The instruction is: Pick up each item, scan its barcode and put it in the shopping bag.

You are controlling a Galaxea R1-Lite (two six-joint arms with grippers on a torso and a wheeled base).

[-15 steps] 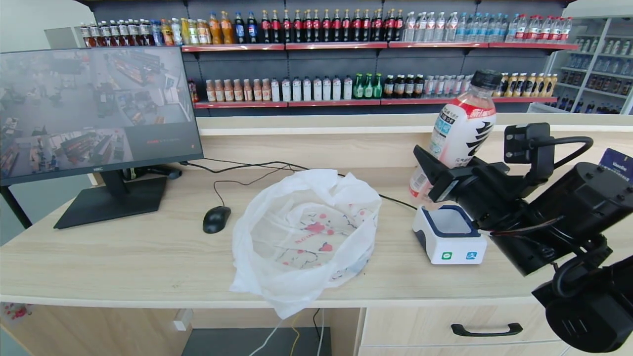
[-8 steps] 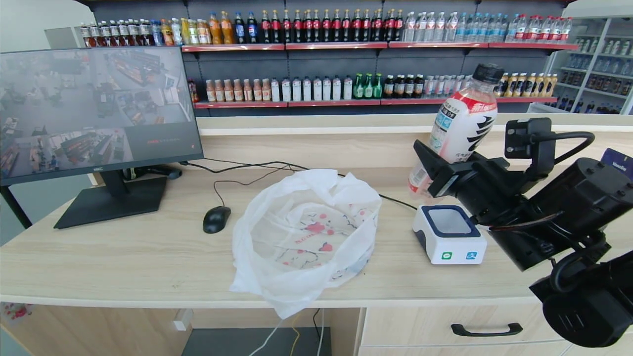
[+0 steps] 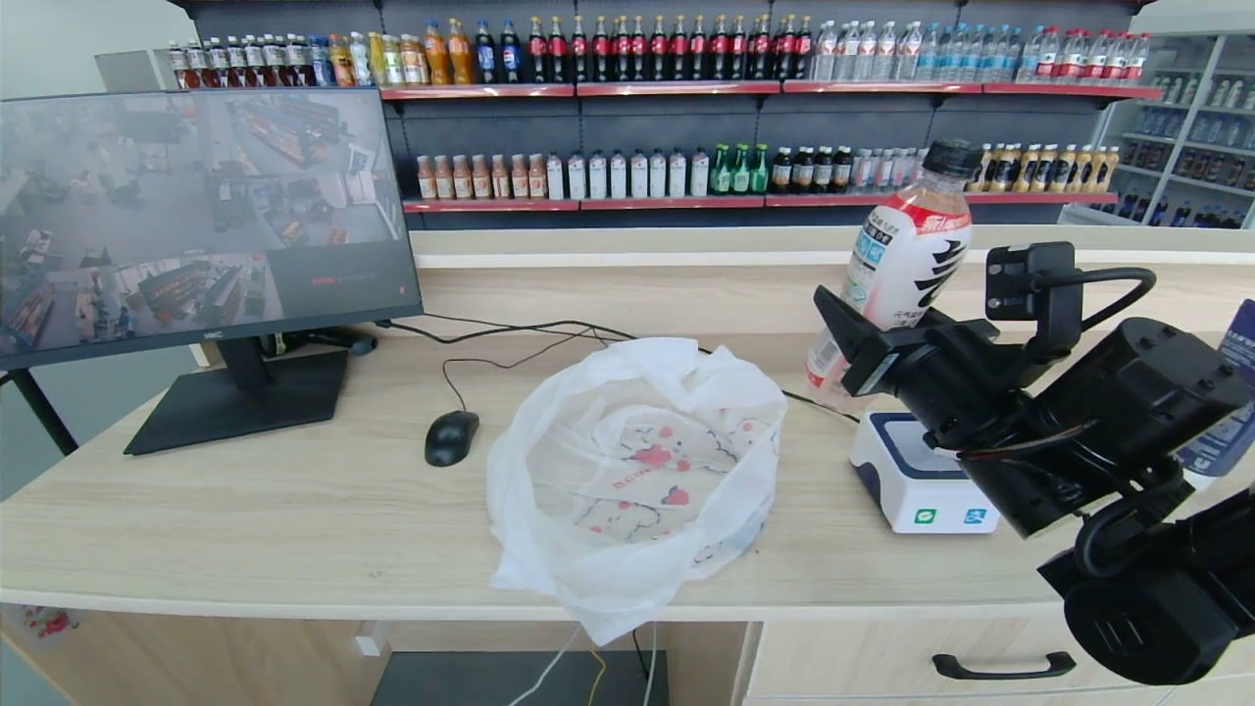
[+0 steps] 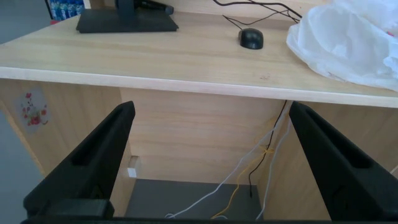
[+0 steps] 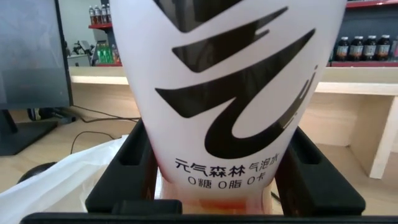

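Here, drinks shelving (image 3: 686, 88) spans the far wall behind a long wooden counter (image 3: 245, 510). A monitor (image 3: 196, 211) on a flat black stand occupies the counter's far left.

At centre, toward the near edge, the white shopping bag (image 3: 637, 471) sits with its mouth spread open, a red and dark print visible inside it.

The right gripper (image 3: 868, 348) is raised over the right part of the counter. Its jaws are closed against the lower body of the bottle (image 3: 907, 255), one finger on each side as seen in the right wrist view. The bottle has a white label with black strokes, a red band and a dark cap. It is tilted, cap leaning to the right, and its base lies just beyond the far left corner of the scanner (image 3: 917, 480).

The scanner is a white box with a blue-rimmed window, just right of the bag.

The left gripper (image 4: 211, 109) hangs below the counter's near edge, jaws wide apart and empty.

A black mouse (image 3: 451, 437) lies between monitor stand and bag.
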